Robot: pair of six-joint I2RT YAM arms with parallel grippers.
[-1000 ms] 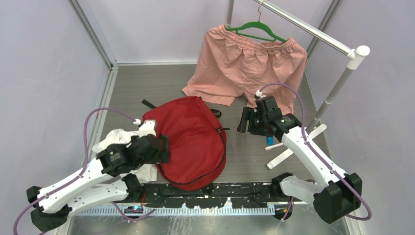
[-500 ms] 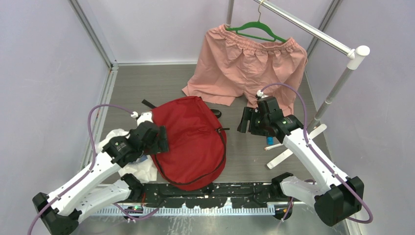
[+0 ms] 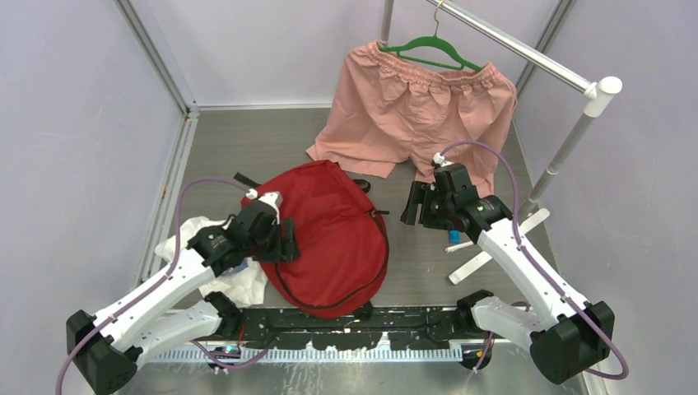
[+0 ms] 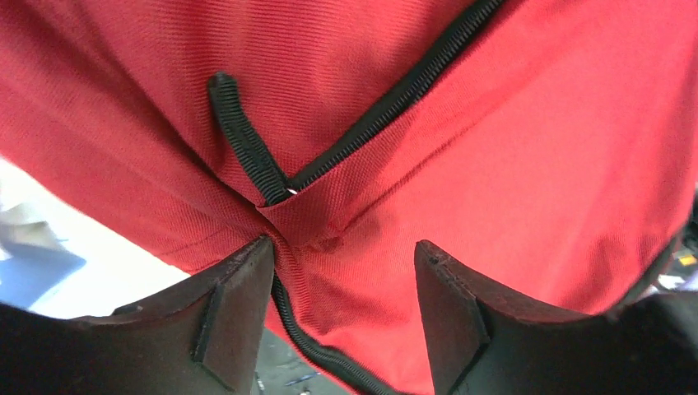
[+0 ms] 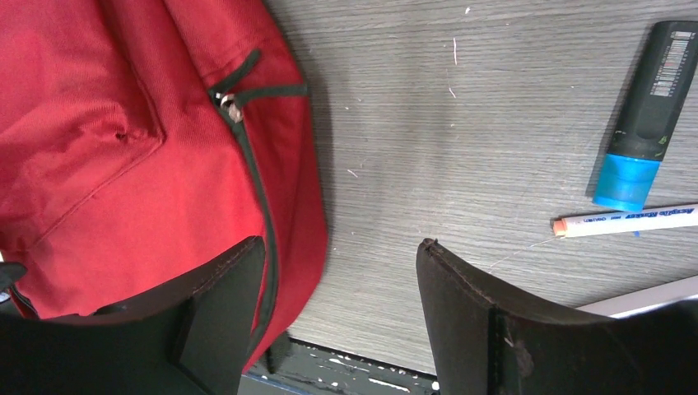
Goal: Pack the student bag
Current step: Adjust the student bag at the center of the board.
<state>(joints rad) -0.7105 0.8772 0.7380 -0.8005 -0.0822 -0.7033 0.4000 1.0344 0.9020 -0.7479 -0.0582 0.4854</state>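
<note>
both spread. my left gripper point(image 4: 342, 247) straddles a student bag point(image 4: 494, 164) fold, frame centre. right gripper point(image 5: 339, 243) hovers over table point(image 5: 461, 123).

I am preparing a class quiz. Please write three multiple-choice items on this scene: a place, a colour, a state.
1. Where is the blue highlighter? A on the red backpack; B on the table, right of the backpack; C inside the backpack.
2. The hanger is: A green; B black; C white.
3. The right claw is: A shut on the highlighter; B open, empty; C shut on a strap.
B: it lies on bare table. A: plainly green. B: fingers apart, nothing between.
</note>
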